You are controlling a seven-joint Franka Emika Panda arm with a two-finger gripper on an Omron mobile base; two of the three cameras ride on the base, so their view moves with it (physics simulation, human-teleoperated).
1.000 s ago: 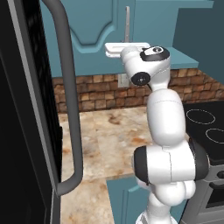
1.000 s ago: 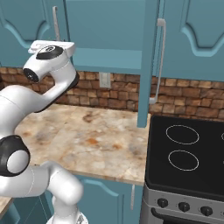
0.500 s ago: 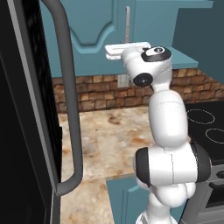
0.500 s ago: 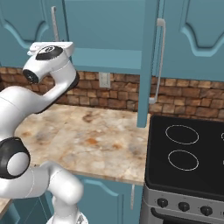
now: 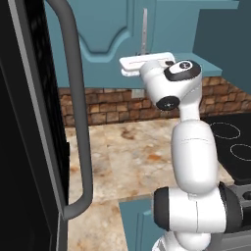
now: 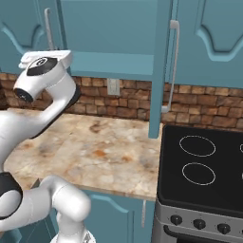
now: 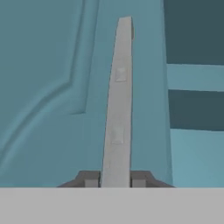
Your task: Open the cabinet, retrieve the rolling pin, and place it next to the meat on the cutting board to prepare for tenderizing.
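The teal cabinet hangs over the counter. Its left door is partly open and carries a slim silver bar handle. My gripper is shut on the lower end of that handle, one dark fingertip on each side. From the base, the white hand reaches up to the handle. The right door stands open, edge-on, with its own handle. Behind it the teal shelf is in view. The rolling pin, the meat and the cutting board are out of view.
A black appliance with a thick grey handle stands close on the left. The marble counter runs below the cabinet, with a brick backsplash behind it. A black stove top lies to the right.
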